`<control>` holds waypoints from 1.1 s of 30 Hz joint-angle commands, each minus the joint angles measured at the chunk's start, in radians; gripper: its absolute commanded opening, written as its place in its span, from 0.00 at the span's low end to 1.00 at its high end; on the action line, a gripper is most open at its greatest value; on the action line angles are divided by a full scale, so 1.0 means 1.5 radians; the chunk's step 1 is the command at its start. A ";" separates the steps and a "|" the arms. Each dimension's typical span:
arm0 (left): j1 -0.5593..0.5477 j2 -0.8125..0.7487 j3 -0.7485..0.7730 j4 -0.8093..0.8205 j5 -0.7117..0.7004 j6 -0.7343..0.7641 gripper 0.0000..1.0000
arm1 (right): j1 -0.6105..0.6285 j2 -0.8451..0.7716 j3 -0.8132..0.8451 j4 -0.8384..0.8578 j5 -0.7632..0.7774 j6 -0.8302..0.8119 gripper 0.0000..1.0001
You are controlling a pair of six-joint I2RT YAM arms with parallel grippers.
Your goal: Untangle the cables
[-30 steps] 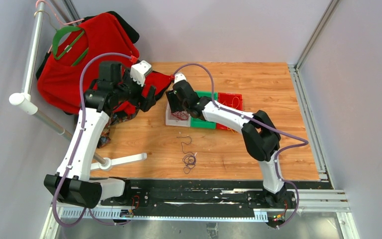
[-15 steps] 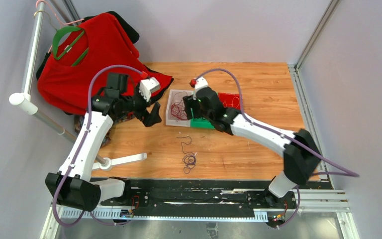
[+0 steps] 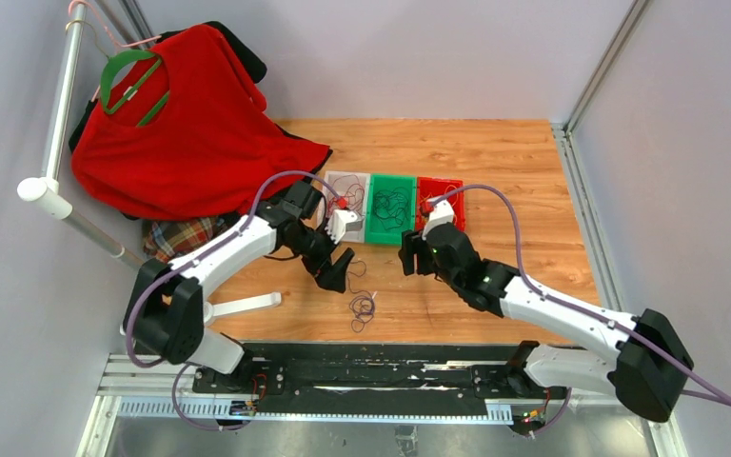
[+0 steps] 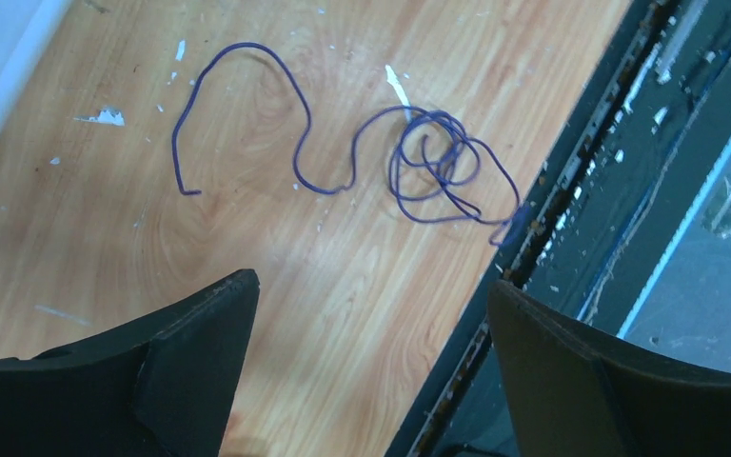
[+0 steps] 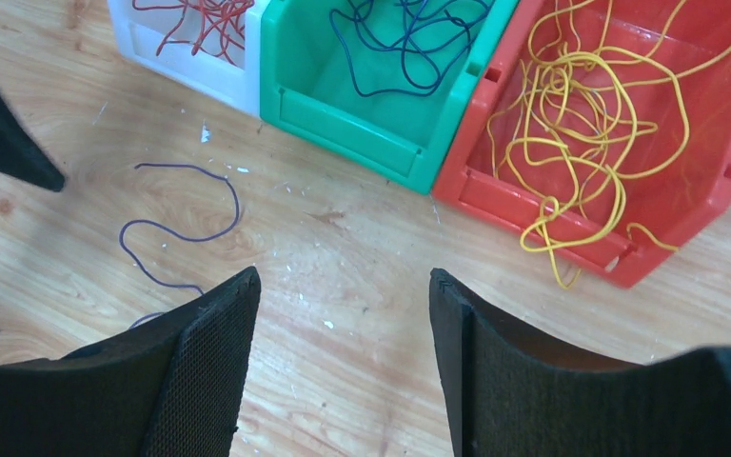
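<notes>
Purple cable (image 4: 392,176), seemingly black overhead, lies beneath open left jaws; right jaws gape empty too.

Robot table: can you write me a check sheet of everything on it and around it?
Surface: wooden table, white flecks near the bins.
Job's things: purple cable loose on the table, coiled at one end; red cables in white bin; dark blue cables in green bin; yellow cables in red bin, one loop over its front lip.
Clutter: red shirt on green hanger, plaid cloth, white rack.
Grippers: left gripper open near the purple cable; right gripper open before the bins; both empty.
Cables: lilac hoses along both arms.
Surroundings: grey walls, metal frame.
</notes>
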 commanded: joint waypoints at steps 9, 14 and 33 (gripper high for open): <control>-0.011 0.139 -0.030 0.232 0.017 -0.209 0.71 | 0.042 -0.085 -0.054 0.010 0.037 0.027 0.64; -0.015 0.181 -0.035 0.241 0.032 -0.220 0.53 | 0.048 -0.098 -0.061 0.015 0.042 0.027 0.62; -0.015 0.011 0.109 -0.013 0.126 -0.165 0.01 | 0.214 0.030 0.031 0.161 0.015 -0.039 0.64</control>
